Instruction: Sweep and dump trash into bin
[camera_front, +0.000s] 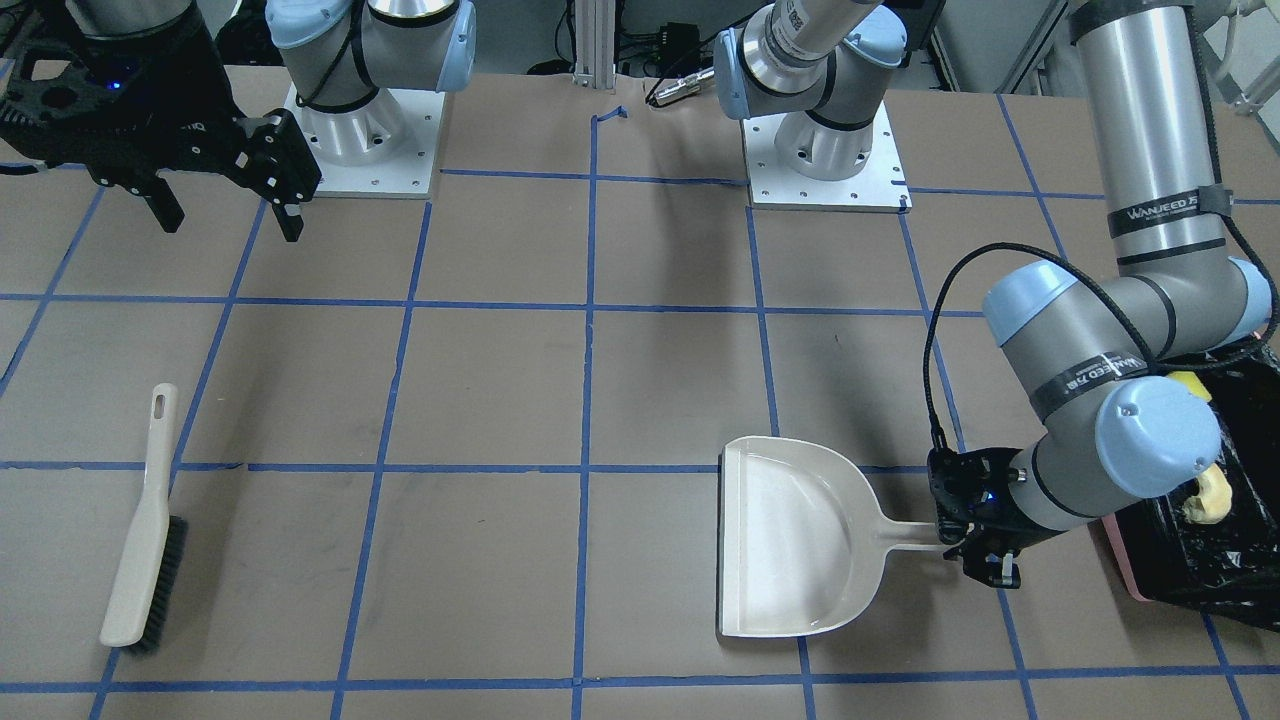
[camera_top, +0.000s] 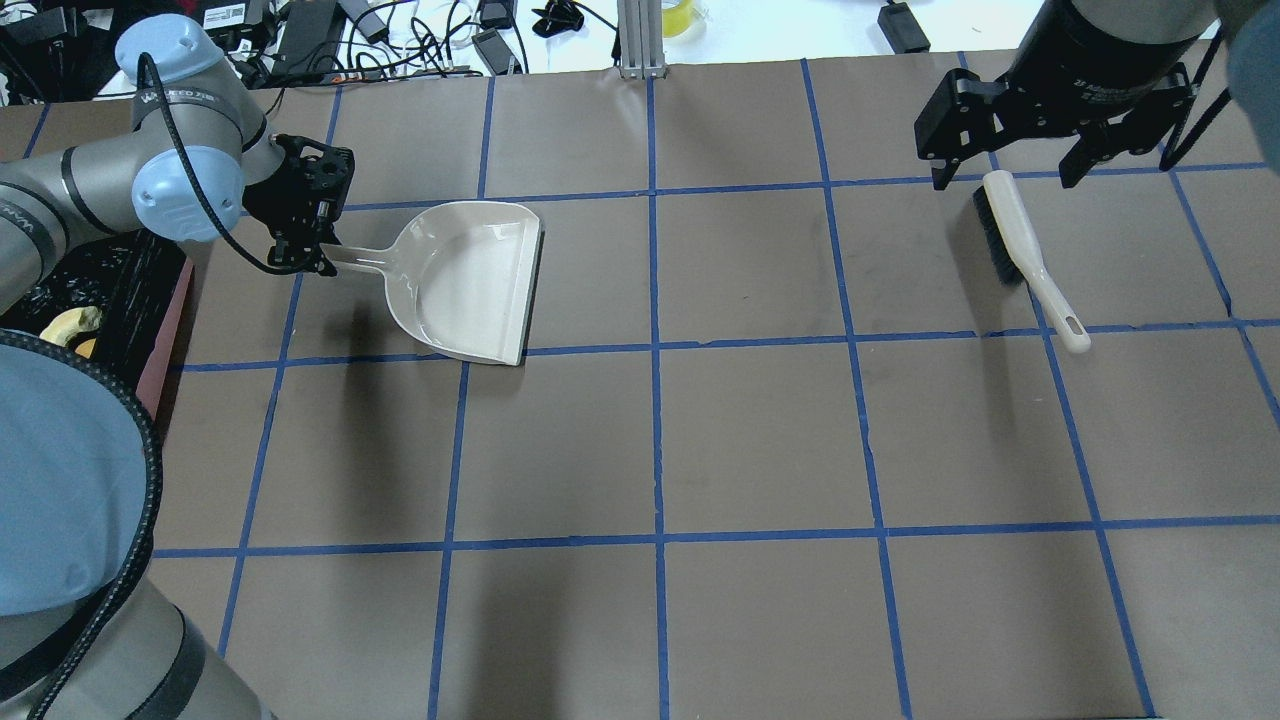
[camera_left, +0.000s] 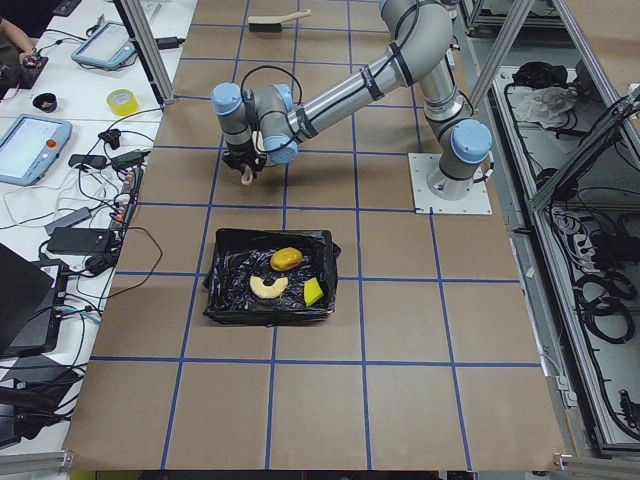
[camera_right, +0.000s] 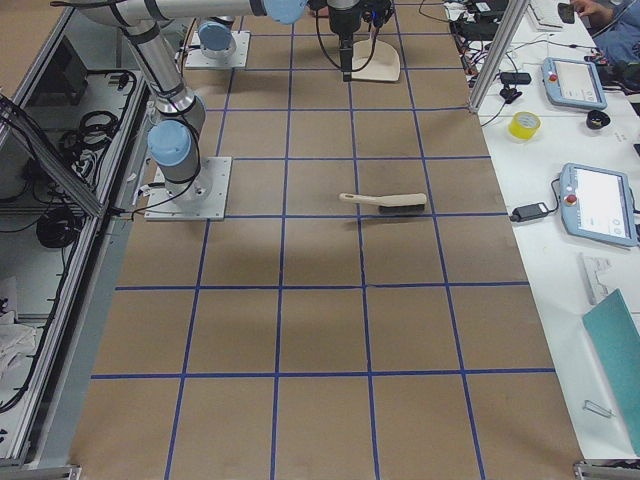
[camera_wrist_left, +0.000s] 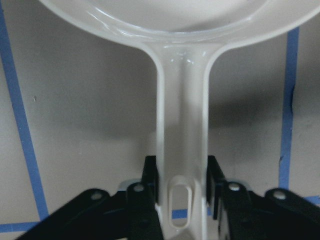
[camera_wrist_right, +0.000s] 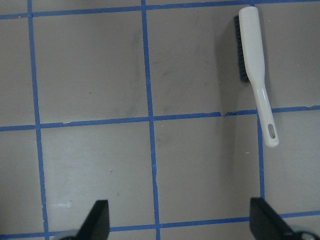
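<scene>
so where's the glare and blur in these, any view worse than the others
Left wrist view: soft focus up close, with small glints on the dustpan handle held by the left gripper. Overhead view: the left arm's blue cap at lower left is a blurred mass, and soft arm shadows fall on the table. Exterior left view: the black liner of the bin glints.

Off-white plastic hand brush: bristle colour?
Black bristles on the off-white plastic hand brush; clearest in the overhead exterior view.
</scene>
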